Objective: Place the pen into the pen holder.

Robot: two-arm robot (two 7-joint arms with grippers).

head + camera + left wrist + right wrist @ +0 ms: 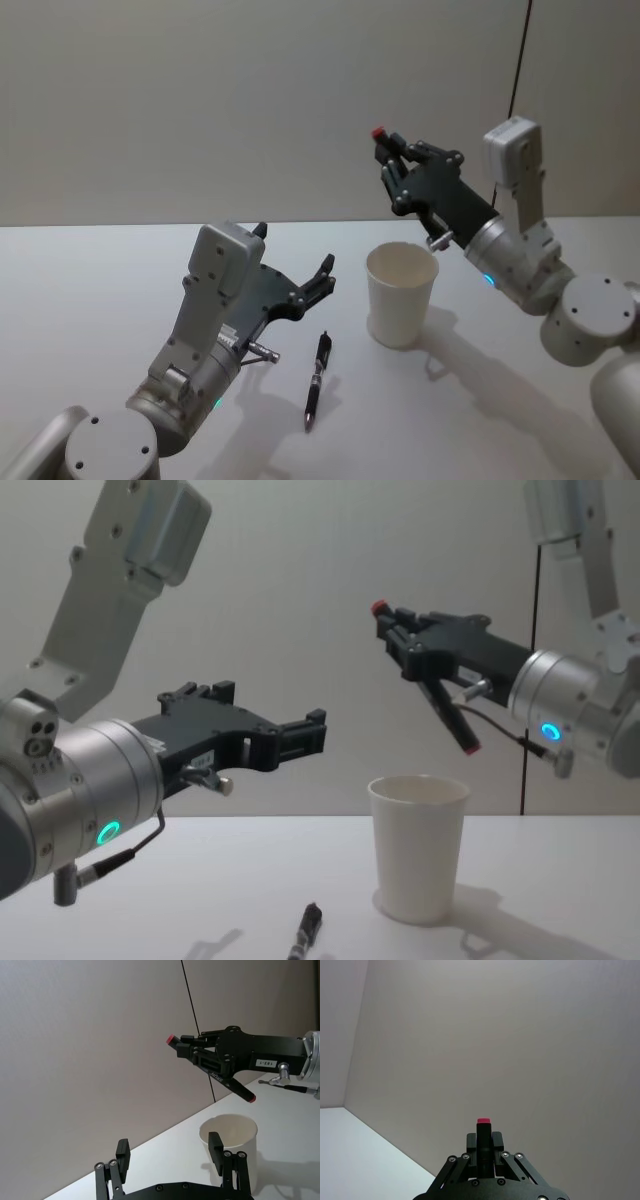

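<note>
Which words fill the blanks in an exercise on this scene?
The plain white paper cup stands ____ on the white table.
The left hand, its fingers ____, hovers near the black pen lying flat.
The right hand is shut on a second black pen whose ends are ____.
Missing words: upright; open; red.

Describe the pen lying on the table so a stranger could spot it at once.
Start at the white table and find the paper cup. The pen lies flat just left of the cup, beside the open left hand. Unlike the other pen, held up in the right hand, nothing grips it.
</note>
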